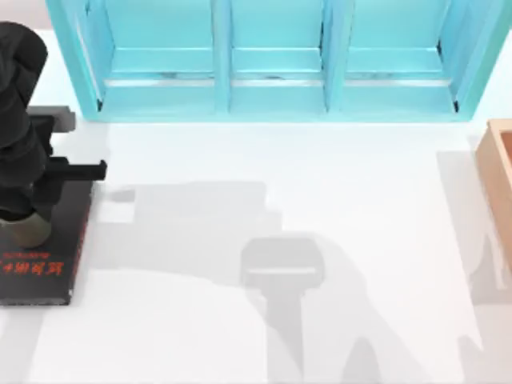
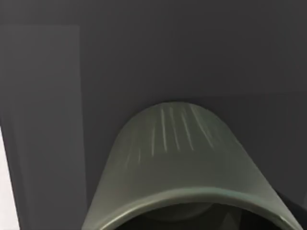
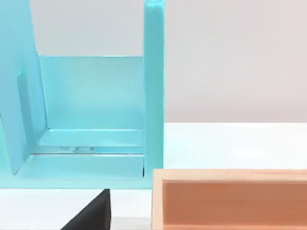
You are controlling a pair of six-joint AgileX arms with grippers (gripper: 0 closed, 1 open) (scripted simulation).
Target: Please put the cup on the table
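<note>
The olive-green cup (image 1: 22, 234) stands on a black book with red lettering (image 1: 56, 276) at the left edge of the white table (image 1: 320, 168). My left arm reaches down over it, and the left gripper (image 1: 28, 212) sits right at the cup, hidden under the arm's black body. In the left wrist view the cup (image 2: 187, 163) is very close, rim and dark inside at the near edge, with the dark book cover (image 2: 144, 57) behind it.
A turquoise shelf unit (image 1: 272, 80) runs along the back of the table. A light wooden box (image 1: 500, 184) stands at the right edge, also seen in the right wrist view (image 3: 230, 201) beside the shelf's end (image 3: 153, 96). Grey arm shadows cross the middle.
</note>
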